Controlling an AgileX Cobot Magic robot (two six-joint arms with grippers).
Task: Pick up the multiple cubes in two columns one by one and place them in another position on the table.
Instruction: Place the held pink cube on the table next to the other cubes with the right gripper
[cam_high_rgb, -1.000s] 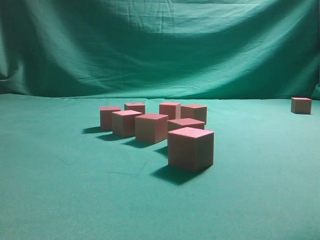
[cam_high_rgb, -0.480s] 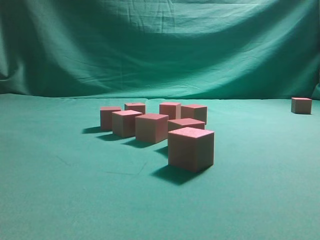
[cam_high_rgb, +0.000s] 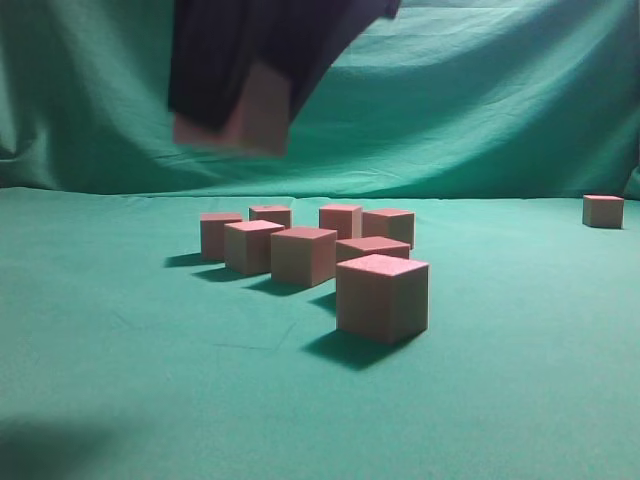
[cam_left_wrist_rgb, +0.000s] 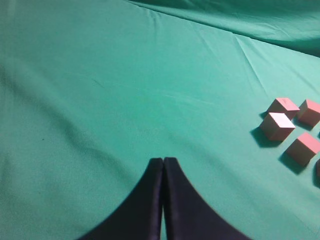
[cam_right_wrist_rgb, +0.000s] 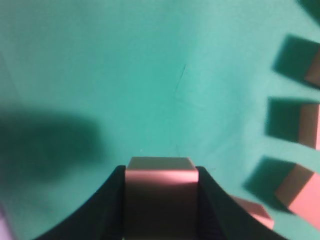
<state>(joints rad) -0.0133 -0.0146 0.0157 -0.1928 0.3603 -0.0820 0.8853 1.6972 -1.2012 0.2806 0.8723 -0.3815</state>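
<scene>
Several pinkish-red cubes (cam_high_rgb: 381, 295) stand in two columns on the green table (cam_high_rgb: 520, 380); one more cube (cam_high_rgb: 603, 210) sits alone at the far right. My right gripper (cam_high_rgb: 235, 125) hangs blurred in the air above and left of the columns, shut on a cube (cam_high_rgb: 262, 115). In the right wrist view the held cube (cam_right_wrist_rgb: 160, 200) fills the gap between the jaws (cam_right_wrist_rgb: 161, 170), with column cubes (cam_right_wrist_rgb: 300, 192) to the right. My left gripper (cam_left_wrist_rgb: 163, 160) is shut and empty over bare cloth, with column cubes (cam_left_wrist_rgb: 277, 126) far to its right.
A draped green backdrop (cam_high_rgb: 450, 100) rises behind the table. The arm's shadow (cam_high_rgb: 50, 445) falls on the cloth at the front left. Bare cloth lies left of and in front of the columns.
My right gripper, holding a cube, has come into the exterior view from the top left. Its shadow now shows at the front left. The cubes on the table have not moved.
</scene>
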